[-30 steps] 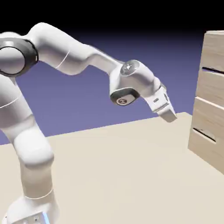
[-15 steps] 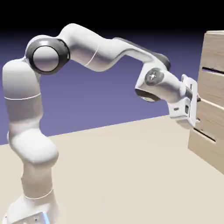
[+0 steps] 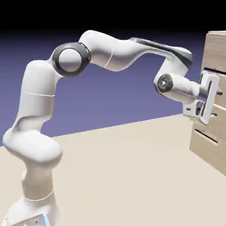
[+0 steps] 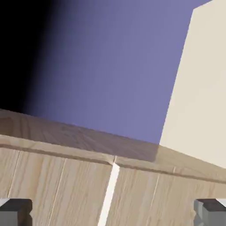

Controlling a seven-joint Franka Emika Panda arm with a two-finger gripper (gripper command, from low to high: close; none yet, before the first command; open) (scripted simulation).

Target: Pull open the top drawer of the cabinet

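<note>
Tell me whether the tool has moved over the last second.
Yes. The tool has swung right and up across the exterior view, from mid-air over the table to the cabinet front.

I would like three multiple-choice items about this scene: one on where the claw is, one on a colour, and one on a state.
1. Where is the claw?
A. low over the table
B. at the cabinet front
C. above the cabinet top

2. What colour is the backdrop?
A. green
B. red
C. blue-violet

3. How do the fingertips stand in the hand view?
A. wide apart
B. pressed together
C. shut on a cube

Answers: 1 B, the exterior view shows the hand right at the stacked fronts; 2 C, both views show it; 3 A, the tips sit near opposite bottom corners with wood between.
</note>
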